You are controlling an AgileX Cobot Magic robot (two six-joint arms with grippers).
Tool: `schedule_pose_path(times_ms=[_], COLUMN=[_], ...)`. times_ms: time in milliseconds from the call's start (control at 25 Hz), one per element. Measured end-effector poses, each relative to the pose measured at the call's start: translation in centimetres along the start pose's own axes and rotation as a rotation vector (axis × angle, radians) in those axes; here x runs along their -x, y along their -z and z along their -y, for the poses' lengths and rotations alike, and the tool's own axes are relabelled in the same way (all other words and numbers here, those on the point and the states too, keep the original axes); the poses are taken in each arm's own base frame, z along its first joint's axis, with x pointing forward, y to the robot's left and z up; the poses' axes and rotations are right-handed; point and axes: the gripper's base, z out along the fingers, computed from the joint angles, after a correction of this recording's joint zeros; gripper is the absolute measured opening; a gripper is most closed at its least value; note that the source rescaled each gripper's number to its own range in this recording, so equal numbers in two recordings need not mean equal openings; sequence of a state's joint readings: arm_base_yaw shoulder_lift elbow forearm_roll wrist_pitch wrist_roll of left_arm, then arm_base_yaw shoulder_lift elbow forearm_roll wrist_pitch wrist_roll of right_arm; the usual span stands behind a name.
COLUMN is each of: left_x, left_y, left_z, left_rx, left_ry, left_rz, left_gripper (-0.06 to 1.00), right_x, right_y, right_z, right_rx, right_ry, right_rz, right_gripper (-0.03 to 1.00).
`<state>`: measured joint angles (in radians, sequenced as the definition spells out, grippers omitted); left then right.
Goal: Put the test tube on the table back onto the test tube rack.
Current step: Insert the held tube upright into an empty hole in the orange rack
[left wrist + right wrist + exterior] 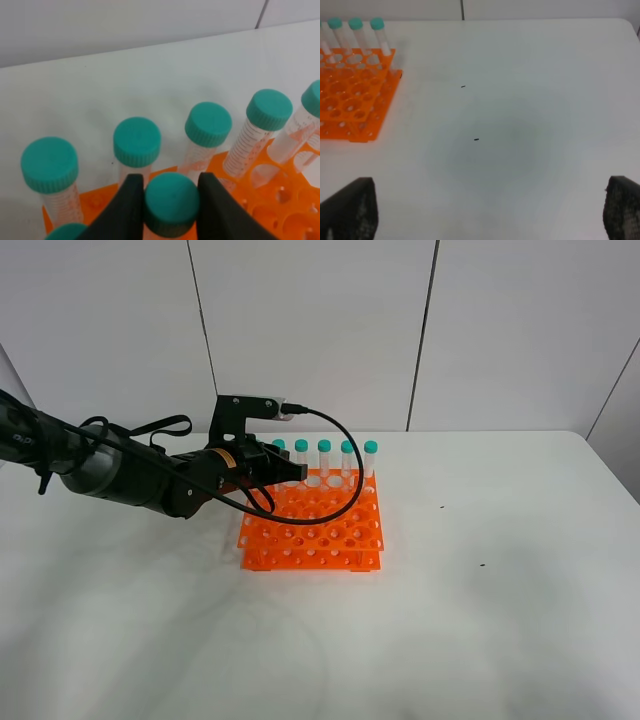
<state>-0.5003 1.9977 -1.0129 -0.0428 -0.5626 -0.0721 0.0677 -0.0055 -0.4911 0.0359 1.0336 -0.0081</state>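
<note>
Left gripper (170, 181) is closed around the teal-green cap of the test tube (171, 212), its two black fingers (131, 205) pressing on either side of the cap. It holds the tube upright over the test tube rack (318, 530), just on the near side of the rack's back row. The wrist view cuts off the tube's body and tip, so I cannot tell whether it already sits in a hole.

In the exterior view the left arm (120, 475) reaches in from the left edge of the table (500, 620), with a black cable (345, 455) looping over it. The orange rack stands close to the far edge, a little left of the middle. Six other tubes (324, 458) stand in its back row, side by side, all with the same teal caps. The wrist view also shows part of another teal cap on the near side of that row, beside the held tube.

Right gripper (490, 200) is wide open and holds nothing, and only its two dark fingertips (350, 210) show. It hangs over bare tabletop well to the right of the rack, where two small dark specks (476, 139) lie on the white surface.
</note>
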Motion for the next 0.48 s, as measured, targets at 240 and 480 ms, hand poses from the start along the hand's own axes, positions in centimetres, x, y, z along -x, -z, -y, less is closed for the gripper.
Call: schedule_pose_path(times_ms=[240,480], left_x=[0.01,-0.82], left_y=[0.0,0.42], left_z=[0.0,-0.2], left_rx=[0.0,0.002], left_ry=[-0.009,-0.043], left_rz=[0.001,0.046], left_gripper=[0.0,0.0], right_x=[0.01,0.01], right_y=[0.0,0.0], right_z=[0.0,0.0], right_rx=[0.0,0.0], right_ry=[0.0,0.0], right_rz=[0.001,0.001], right_gripper=[1.0,1.0])
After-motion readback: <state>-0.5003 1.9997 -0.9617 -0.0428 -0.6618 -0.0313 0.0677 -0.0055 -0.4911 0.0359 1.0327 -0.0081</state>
